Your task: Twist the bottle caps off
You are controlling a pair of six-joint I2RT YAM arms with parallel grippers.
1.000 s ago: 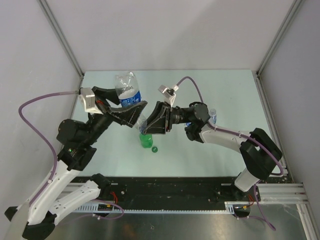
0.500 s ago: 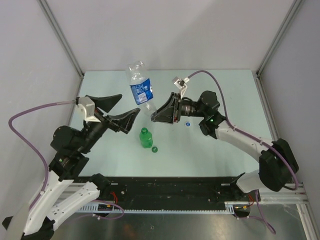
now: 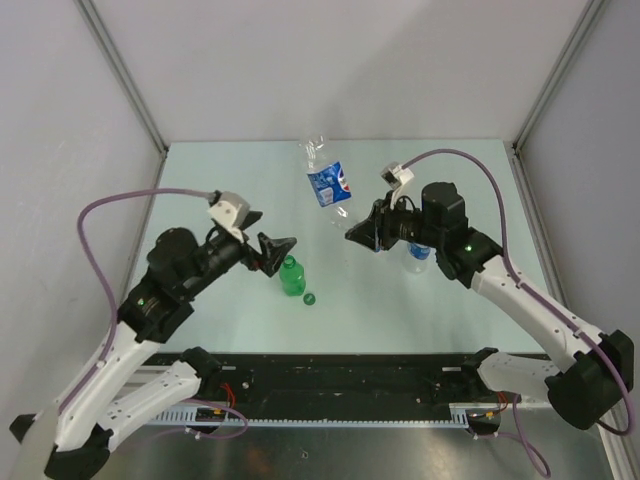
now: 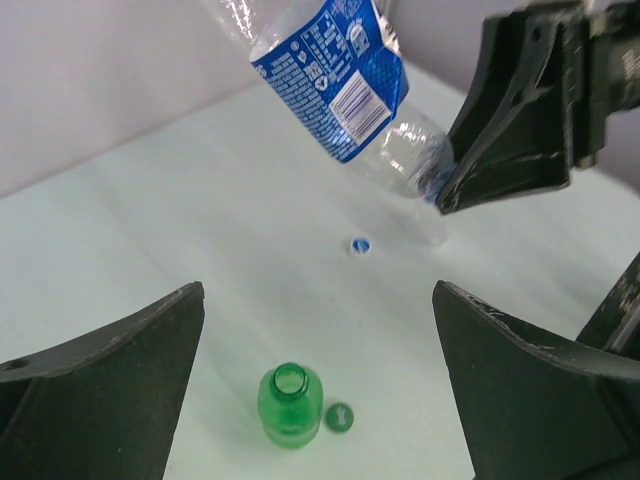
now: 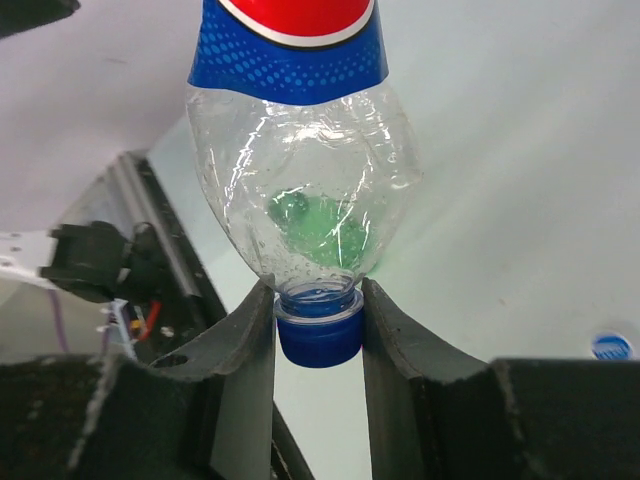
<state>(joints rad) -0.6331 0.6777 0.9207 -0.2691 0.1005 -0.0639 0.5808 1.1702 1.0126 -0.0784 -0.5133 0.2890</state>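
Three bottles, three caps. The right gripper [image 5: 320, 325] pinches the blue screw cap [image 5: 320, 338] of a tilted clear blue-labelled plastic bottle [image 3: 325, 185], held above the pale counter [image 3: 240, 165]. The left gripper [image 4: 317, 292] gapes empty near the uncapped green plastic bottle [image 4: 291, 405], with the round green cap [image 4: 339, 417] just beside it. A second clear bottle [image 3: 418, 253] is partly hidden by the right arm. One small blue-and-white cap [image 4: 360, 245] lies loose.

Right arm [image 3: 500, 285] hides most of 1 bottle [image 3: 419, 254], probably clear.

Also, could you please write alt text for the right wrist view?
The right gripper clamps the blue plastic screw cap of a clear plastic bottle with a blue label, neck pointing toward the camera. A small round blue cap lies on the pale green table at lower right.
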